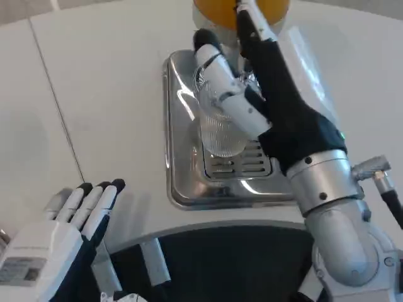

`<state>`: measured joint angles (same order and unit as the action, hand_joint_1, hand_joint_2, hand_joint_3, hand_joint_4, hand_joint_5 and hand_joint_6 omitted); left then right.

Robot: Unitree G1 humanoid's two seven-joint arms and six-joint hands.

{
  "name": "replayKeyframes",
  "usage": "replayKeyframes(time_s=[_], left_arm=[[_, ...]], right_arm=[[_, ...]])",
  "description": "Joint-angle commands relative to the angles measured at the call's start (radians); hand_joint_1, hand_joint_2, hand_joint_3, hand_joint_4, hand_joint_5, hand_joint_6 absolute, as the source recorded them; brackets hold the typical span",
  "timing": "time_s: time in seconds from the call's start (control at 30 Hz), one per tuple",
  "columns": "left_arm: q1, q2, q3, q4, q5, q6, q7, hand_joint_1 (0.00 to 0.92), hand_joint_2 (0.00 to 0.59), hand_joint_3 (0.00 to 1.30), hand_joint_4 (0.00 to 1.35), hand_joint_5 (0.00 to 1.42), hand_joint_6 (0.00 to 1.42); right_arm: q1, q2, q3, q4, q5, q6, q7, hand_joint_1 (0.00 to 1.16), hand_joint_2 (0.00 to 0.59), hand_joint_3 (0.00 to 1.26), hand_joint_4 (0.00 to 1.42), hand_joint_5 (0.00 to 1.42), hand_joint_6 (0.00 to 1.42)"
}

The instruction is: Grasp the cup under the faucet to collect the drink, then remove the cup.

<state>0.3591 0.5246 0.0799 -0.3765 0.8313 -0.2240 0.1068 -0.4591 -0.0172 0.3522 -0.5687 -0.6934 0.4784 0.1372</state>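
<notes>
Your right hand (264, 94) gripped the cup (218, 129), which stood on the drip tray (179, 182) under the dispenser (217, 12). Your left hand (63, 229) lay open near the table's (107, 88) front edge. A loose grip could tip the ribbed cup.

surface: white table (113, 94) | on it: steel drip tray (179, 182)

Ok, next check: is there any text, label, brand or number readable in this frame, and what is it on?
Nothing can be read.
Sticker on the white back of the left hand: printed lines and what may be a code, too small and blurred to read.
Right hand, cup, drip tray and orange dispenser: no visible markings.
</notes>
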Motion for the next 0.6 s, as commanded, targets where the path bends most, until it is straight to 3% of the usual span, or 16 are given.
replayKeyframes(time_s=[0.03,0.27,0.4,0.6], left_arm=[[-0.008,-0.001,0.002,0.015,-0.006,-0.010,0.012,0.000,0.040,0.00,0.00,0.00,0.01],[-0.028,-0.020,-0.003,0.024,0.002,0.004,0.027,0.000,0.040,0.00,0.00,0.00,0.00],[-0.053,-0.036,-0.002,0.035,0.012,0.022,0.044,0.000,0.040,0.00,0.00,0.00,0.00],[-0.147,-0.061,-0.001,0.085,0.021,0.072,0.086,0.000,0.040,0.00,0.00,0.00,0.00]], right_arm=[[-0.030,-0.036,0.060,-0.014,-0.089,0.024,0.090,0.00,0.483,0.01,0.00,0.00,0.00],[-0.074,-0.064,0.114,-0.008,-0.301,0.058,0.230,0.00,0.507,0.03,0.00,0.00,0.00],[-0.084,-0.057,0.123,-0.011,-0.402,0.059,0.295,0.00,0.518,0.04,0.00,0.00,0.00],[-0.079,-0.031,0.091,-0.042,-0.447,0.054,0.357,0.00,0.527,0.04,0.00,0.00,0.00]])
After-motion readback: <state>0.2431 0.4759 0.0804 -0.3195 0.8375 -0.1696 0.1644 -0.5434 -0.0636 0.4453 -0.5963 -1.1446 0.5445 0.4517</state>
